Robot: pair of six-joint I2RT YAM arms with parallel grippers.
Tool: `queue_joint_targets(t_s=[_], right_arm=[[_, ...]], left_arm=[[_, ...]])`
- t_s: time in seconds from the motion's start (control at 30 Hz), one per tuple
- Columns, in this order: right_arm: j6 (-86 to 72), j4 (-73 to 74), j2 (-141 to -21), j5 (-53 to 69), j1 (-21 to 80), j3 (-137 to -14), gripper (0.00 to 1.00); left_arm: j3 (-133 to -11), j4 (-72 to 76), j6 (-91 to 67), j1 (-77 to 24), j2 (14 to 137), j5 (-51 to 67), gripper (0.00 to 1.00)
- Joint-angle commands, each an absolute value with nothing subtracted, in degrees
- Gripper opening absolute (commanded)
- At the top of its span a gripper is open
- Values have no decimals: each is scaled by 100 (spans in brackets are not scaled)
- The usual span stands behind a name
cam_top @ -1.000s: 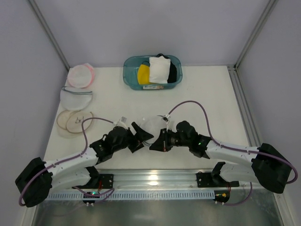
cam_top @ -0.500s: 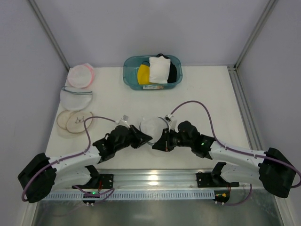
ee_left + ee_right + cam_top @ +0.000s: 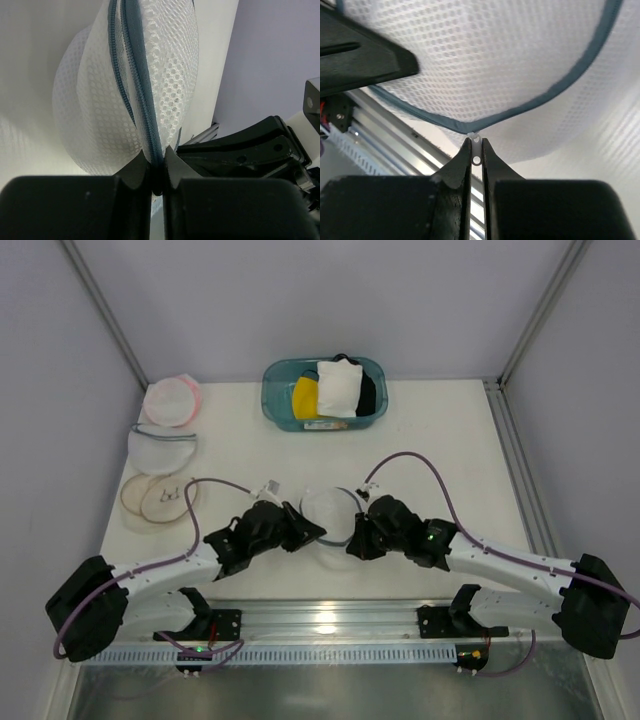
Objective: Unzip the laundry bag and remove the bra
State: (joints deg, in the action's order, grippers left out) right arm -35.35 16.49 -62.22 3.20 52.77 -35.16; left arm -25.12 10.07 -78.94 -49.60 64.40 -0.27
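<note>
Near the front middle of the surface (image 3: 450, 440), the laundry bag (image 3: 327, 510) was held between the two arms. The left end effector (image 3: 156, 161) was clamped on the bag's grey-blue zipper rim (image 3: 142, 95). The right end effector (image 3: 476, 146) was pinched shut on the small white zipper pull (image 3: 476, 135), where the rim's two lines met in a V. Whether the bra lay inside, I could not tell through the mesh.
</note>
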Motion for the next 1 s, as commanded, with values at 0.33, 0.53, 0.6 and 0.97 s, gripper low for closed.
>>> queue_joint_targets(t_s=[0.33,0.53,0.6,0.97], right_arm=[[-3199,3076,-6854,-2486,5142,-3937,4],[-3190,3085,-7154,-3276,4773,-4139,4],[-3182,3033,-7198,-3453,4685,-4157,4],[-2935,2742,-6812,-3165,4421,-4202,4]], left_arm=[[-2865,721,-7163,-4676,6671,202,0],[-3058,677,-6777,-4535,6882,553,0],[-3137,694,-6628,-4448,6987,711,0],[-3999,1256,-5634,-3894,8287,1511,22]])
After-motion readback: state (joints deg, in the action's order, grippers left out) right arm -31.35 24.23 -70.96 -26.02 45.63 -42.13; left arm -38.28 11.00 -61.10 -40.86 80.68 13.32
